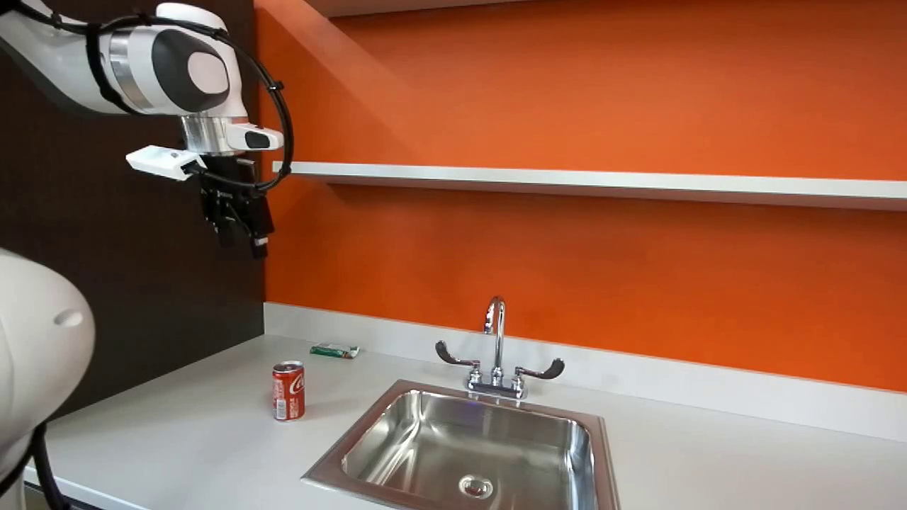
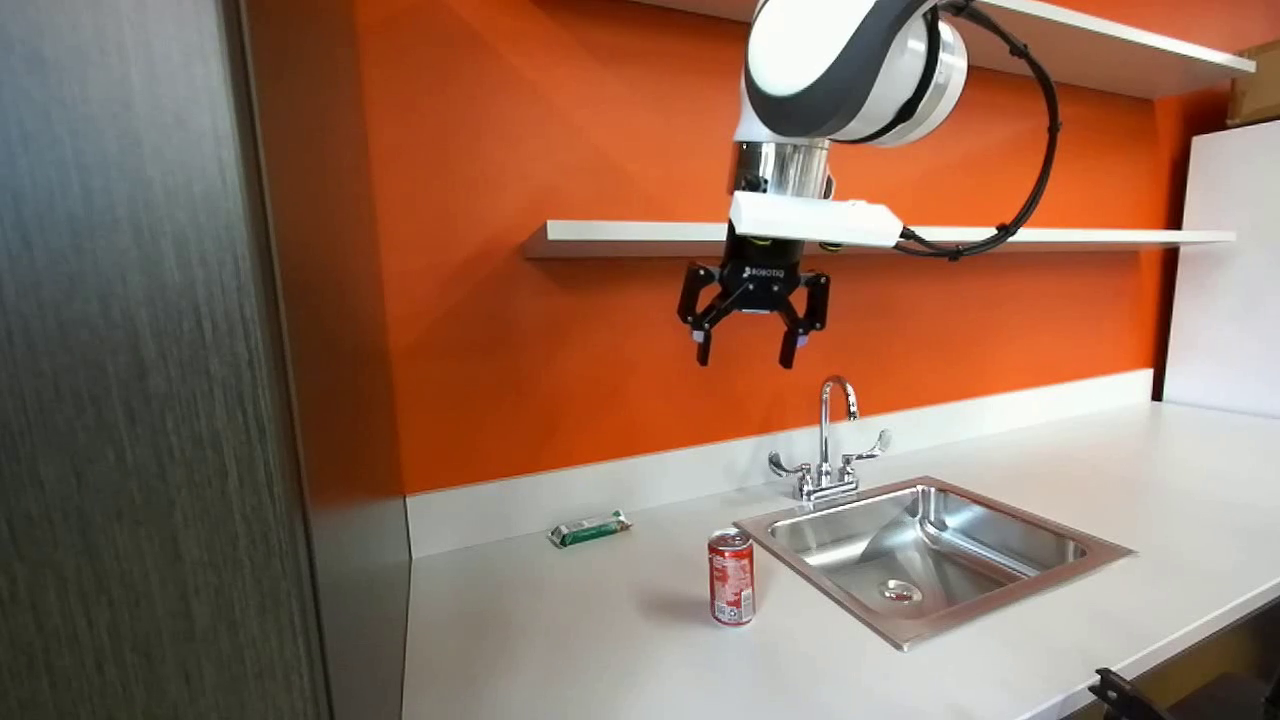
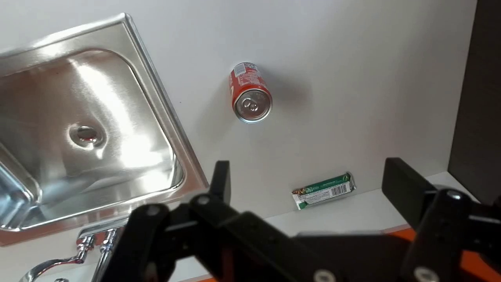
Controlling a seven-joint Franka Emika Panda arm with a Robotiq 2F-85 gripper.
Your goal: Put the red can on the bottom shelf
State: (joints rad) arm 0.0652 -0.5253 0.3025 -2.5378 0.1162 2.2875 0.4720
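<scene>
The red can stands upright on the white counter beside the sink, and it also shows in an exterior view. In the wrist view the can is above the middle of the picture, its silvery top towards the camera. The bottom shelf is the long white board on the orange wall, also in an exterior view. My gripper points down, open and empty, high above the counter and apart from the can. Its fingertips sit a little below shelf height. Both fingers show wide apart in the wrist view.
A steel sink with a faucet stands beside the can. A green-wrapped bar lies near the backsplash. A dark panel closes the corner. A higher shelf is above. A brown box sits on a white cabinet.
</scene>
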